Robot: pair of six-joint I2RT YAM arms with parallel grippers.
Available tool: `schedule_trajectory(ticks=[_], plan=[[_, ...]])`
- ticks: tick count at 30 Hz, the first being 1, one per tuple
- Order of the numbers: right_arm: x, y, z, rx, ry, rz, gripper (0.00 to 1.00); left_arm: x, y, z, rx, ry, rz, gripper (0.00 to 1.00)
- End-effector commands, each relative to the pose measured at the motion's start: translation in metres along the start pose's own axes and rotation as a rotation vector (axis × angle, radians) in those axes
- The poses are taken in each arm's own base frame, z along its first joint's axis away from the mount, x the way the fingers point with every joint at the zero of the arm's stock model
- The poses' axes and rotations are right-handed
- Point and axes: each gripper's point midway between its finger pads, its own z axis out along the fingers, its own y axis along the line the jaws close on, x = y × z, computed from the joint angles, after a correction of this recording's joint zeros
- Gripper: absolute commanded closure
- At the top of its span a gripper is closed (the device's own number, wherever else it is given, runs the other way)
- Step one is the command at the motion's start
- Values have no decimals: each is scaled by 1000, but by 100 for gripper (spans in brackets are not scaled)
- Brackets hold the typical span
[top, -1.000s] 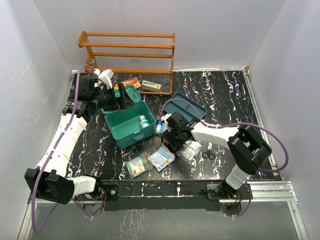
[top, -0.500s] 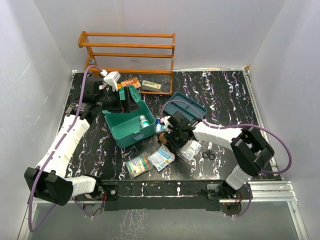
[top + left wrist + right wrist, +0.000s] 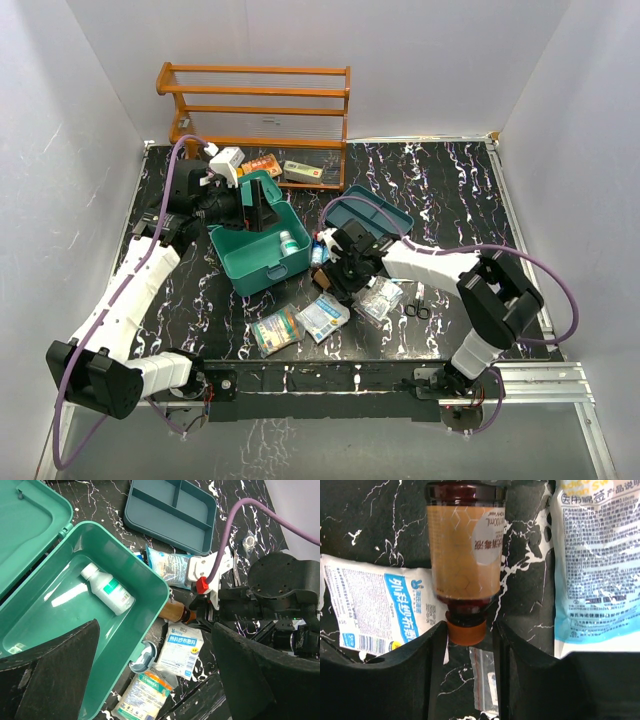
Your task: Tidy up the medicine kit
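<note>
The medicine kit [image 3: 250, 262] is a teal box with its lid open, left of the table's middle. A white bottle with a green label [image 3: 107, 589] lies inside it. My left gripper [image 3: 252, 205] hovers over the kit's back edge, open wide and empty [image 3: 155, 680]. A brown bottle with an orange cap [image 3: 465, 545] lies on the table just right of the kit [image 3: 175, 611]. My right gripper [image 3: 468, 645] is low over the table, open, its jaws on either side of the orange cap with a small gap at the right finger [image 3: 520, 670].
A dark teal three-compartment tray [image 3: 392, 215] lies right of the kit. Packets [image 3: 275, 330] [image 3: 323, 317], a clear bag [image 3: 378, 298], a blue pouch [image 3: 170, 567] and scissors [image 3: 417, 303] lie around the right gripper. An orange rack [image 3: 255, 105] with boxes [image 3: 303, 172] stands at the back.
My left gripper has barely moved, still over the kit's back edge. My right gripper has shifted slightly left onto the brown bottle's cap.
</note>
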Motion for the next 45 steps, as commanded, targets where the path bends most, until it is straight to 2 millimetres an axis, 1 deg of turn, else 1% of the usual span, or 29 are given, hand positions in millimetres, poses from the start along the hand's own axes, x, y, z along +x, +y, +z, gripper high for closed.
schedule_trajectory(ticks=[1,5,7,9,11,12,14,16,18,19,21,24,28,30,32,37,42,45], plan=[[-33,-1,7,-9,-91,-20,60,-3,-4,-7,7,-28,37,7],[-34,-7,16,18,-86,-26,59,-3,-3,-5,2,-24,34,7],[-34,-8,18,23,-84,-28,61,-3,-3,-5,1,-23,33,7],[-35,-8,17,22,-85,-30,68,-2,-3,-5,-1,-24,35,7],[-35,-6,14,13,-87,-28,79,-2,-3,-6,-1,-26,40,7],[-35,-5,12,7,-87,-29,83,-2,-3,-6,-1,-26,40,7],[-34,-3,5,1,-84,-27,88,0,-4,-6,5,-28,46,7],[-33,0,-4,-12,-78,-15,89,1,-5,-7,14,-38,58,7],[-32,5,-18,-39,-73,16,90,2,-8,-9,35,-62,83,6],[-34,7,-23,-55,-76,36,90,-1,-11,-11,46,-86,101,6],[-39,16,-41,-90,-84,92,91,0,-14,-12,68,-114,131,6],[-43,33,-64,-172,-88,173,91,0,-23,-12,125,-154,199,7],[-48,58,-89,-303,-94,293,91,6,-39,-12,220,-215,355,8],[-47,71,-100,-366,-80,354,94,12,-47,-12,274,-238,428,8],[-50,79,-109,-404,-75,405,96,22,-54,-10,324,-240,489,8],[-63,94,-133,-479,-101,444,97,54,-74,-6,470,-183,627,8],[-62,105,-146,-545,-89,436,96,92,-84,2,554,-70,781,8],[-56,109,-148,-575,-54,437,96,108,-89,7,581,-23,873,8]])
